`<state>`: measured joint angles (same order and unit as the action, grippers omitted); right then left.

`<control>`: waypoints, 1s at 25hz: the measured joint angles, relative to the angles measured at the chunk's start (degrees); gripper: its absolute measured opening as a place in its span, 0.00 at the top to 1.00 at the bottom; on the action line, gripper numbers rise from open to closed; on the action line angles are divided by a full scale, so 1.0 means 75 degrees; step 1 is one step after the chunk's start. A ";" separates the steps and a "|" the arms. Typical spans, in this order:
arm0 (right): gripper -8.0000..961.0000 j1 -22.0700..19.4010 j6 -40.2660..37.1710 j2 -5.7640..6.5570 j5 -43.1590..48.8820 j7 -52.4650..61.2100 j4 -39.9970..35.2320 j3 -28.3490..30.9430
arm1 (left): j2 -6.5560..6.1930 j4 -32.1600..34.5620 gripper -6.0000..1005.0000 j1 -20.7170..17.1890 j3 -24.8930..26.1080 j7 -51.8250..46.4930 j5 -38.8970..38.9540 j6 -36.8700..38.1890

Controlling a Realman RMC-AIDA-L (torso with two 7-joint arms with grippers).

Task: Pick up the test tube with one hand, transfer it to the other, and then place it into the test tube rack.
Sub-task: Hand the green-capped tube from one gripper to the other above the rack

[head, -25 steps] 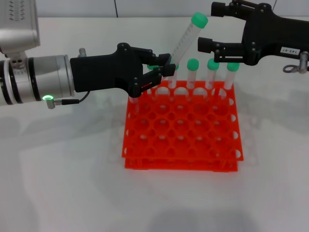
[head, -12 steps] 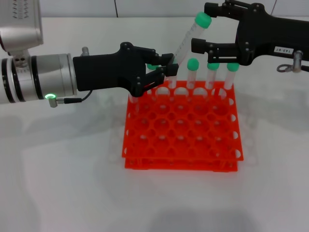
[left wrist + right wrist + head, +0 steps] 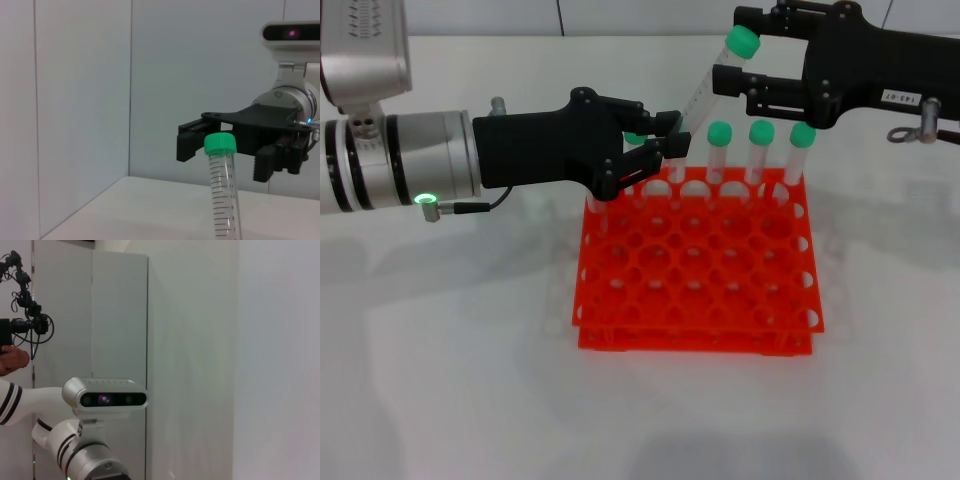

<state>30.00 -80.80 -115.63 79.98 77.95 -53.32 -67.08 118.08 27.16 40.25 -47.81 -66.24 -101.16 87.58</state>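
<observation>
Head view: the left end effector [image 3: 665, 147], a black two-finger unit on a silver arm segment with a green light, grips the lower part of a slender clear plastic test tube with a round green cap [image 3: 713, 78]. The tube tilts up and to the right above the far left part of the bright orange, square, two-tier plastic rack [image 3: 698, 262], which stands on the white table [image 3: 470, 360]. The right end effector [image 3: 733, 50], black with a small white printed label, reaches in from the right; its fingers are spread, one on the far side and one on the near side of the green cap, not visibly clamped on it. Several more green-capped tubes [image 3: 758, 150] stand upright in the rack's far row.

Left wrist view: the held tube's cap and graduated body [image 3: 222, 187] rise in the foreground, with the open right end effector [image 3: 227, 142] directly behind the cap.

Right wrist view: the robot's other arm with its camera housing [image 3: 106, 397], pale walls, and a person's hand and black cabled equipment at the left edge appear.
</observation>
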 joint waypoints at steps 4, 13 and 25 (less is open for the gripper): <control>0.25 0.0014 0.0040 -0.0003 -0.0061 -0.0001 0.0001 0.0005 | 0.0003 0.0000 0.77 0.0001 0.0000 -0.0003 0.0000 -0.0005; 0.46 0.0019 0.0158 0.0005 -0.0105 0.0010 0.0001 0.0003 | 0.0005 0.0000 0.77 -0.0008 0.0002 -0.0005 0.0015 -0.0002; 0.54 -0.0030 0.0171 0.0007 -0.0107 0.0025 0.0020 0.0002 | -0.0028 0.0000 0.77 0.0007 0.0044 -0.0001 0.0035 0.0037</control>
<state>29.78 -79.52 -115.57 79.18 78.14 -53.17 -67.06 117.88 27.16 40.30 -47.48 -66.25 -100.90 87.87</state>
